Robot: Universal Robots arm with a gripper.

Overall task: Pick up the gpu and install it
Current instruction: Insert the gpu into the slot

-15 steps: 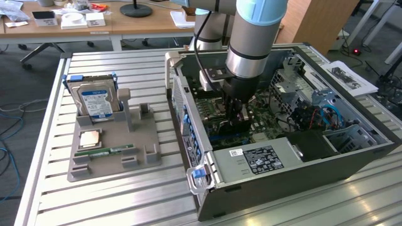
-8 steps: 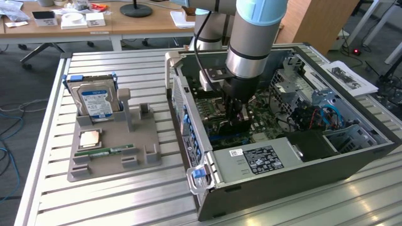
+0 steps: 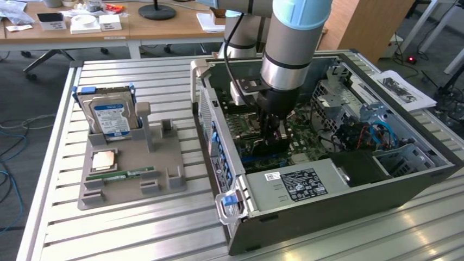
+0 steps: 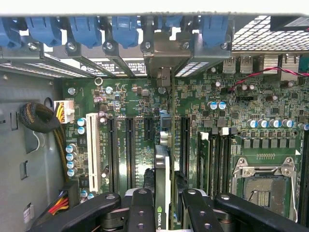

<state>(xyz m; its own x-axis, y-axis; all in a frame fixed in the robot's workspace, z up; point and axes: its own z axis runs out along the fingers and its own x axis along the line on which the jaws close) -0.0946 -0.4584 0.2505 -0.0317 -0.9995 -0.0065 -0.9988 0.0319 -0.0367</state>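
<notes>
1 slatted metal table (image 3: 145, 228), office desks (image 3: 108, 30) behind.

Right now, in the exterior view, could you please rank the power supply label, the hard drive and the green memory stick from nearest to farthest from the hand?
1. Power supply label: inside the case, just toward the exterior view's right of the hand.
2. Hard drive: upright in the grey holder, on the exterior view's left.
3. Green memory stick: lying flat on the holder; nearly level with the hard drive, so that order is uncertain.

Blue-labelled hard drive (image 3: 110, 117) (upright in grey holder (image 3: 130, 174)), green memory stick (image 3: 120, 175), perhaps a processor (image 3: 102, 160)
</notes>
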